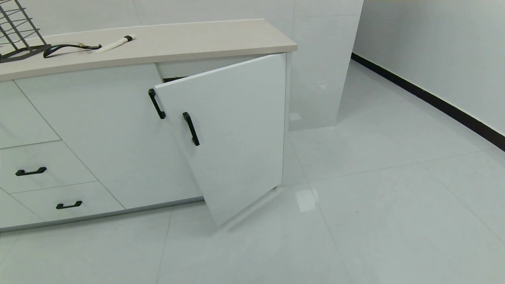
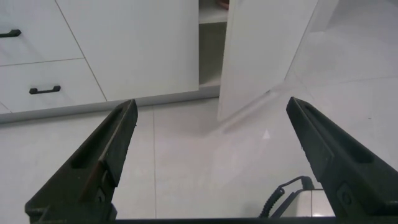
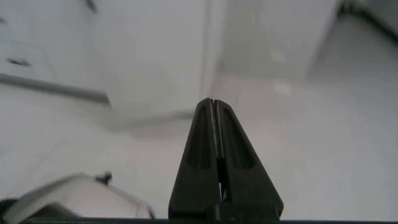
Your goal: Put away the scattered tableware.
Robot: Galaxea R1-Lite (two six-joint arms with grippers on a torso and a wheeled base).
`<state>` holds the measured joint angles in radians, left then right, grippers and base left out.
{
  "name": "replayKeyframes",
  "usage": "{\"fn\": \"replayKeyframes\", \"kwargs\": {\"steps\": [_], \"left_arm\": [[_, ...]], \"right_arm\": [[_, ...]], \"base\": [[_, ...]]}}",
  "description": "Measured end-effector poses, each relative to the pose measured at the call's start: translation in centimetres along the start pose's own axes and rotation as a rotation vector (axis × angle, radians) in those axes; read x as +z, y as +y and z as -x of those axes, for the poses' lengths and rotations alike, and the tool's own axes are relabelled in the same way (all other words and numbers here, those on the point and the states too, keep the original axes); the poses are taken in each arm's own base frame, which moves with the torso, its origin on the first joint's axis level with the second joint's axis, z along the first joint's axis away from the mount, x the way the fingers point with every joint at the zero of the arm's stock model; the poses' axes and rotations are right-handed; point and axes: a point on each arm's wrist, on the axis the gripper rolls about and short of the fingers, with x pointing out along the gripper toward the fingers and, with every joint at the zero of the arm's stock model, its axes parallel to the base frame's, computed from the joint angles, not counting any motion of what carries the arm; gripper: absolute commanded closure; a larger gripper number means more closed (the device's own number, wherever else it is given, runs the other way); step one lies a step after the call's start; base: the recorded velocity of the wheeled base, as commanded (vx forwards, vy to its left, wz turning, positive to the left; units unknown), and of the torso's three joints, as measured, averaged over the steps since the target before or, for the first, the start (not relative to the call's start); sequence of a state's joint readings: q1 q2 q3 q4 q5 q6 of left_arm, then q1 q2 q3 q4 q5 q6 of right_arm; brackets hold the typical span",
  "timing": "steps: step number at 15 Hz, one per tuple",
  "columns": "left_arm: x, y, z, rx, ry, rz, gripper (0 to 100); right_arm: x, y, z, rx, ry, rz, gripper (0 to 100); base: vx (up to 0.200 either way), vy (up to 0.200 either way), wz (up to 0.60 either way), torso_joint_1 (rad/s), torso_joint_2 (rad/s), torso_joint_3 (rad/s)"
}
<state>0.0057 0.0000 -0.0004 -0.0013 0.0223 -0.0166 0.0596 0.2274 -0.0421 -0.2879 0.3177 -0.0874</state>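
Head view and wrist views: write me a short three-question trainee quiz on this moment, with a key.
1. True or false: the end door of the cabinet is fully shut.
2. Pick one. The left end effector is: A open and empty; B shut on a spoon; C shut on nothing.
3. Fill in: the white-handled tool lies on the ____.
Key: 1 false, it stands ajar; 2 A; 3 counter.
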Motion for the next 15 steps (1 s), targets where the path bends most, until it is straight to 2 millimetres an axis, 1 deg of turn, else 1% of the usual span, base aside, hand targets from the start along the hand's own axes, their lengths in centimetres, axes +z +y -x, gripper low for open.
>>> {"fn": "replayKeyframes", "kwargs": {"steps": [1,2,3,6,10,15], "left_arm": [[0.0,0.0,0.0,0.0,0.0,-0.009,0],[0.0,0.0,0.0,0.0,0.0,-0.01,0],[0.0,0.0,0.0,0.0,0.001,-0.015,0],[0.0,0.0,0.0,0.0,0.0,-0.015,0],[0.0,0.0,0.0,0.0,0.001,-0.039,0],[0.0,0.0,0.0,0.0,0.001,-0.047,0]], "right_arm": [[-2.2,0.3,0.9,-0.116,0.122,-0.042,100],[-3.5,0.4,1.4,-0.212,0.182,-0.053,100],[-3.8,0.4,1.7,-0.283,0.17,-0.045,100],[-4.0,0.6,2.1,-0.309,0.129,-0.047,100],[-4.2,0.6,2.2,-0.311,0.12,-0.046,100],[-4.2,0.6,2.2,-0.31,0.119,-0.041,100]], "base": [[0.0,0.0,0.0,0.0,0.0,0.0],[0.0,0.0,0.0,0.0,0.0,0.0],[0.0,0.0,0.0,0.0,0.0,0.0],[0.0,0.0,0.0,0.0,0.0,0.0],[0.0,0.0,0.0,0.0,0.0,0.0],[0.0,0.0,0.6,0.002,0.0,0.001]]}}
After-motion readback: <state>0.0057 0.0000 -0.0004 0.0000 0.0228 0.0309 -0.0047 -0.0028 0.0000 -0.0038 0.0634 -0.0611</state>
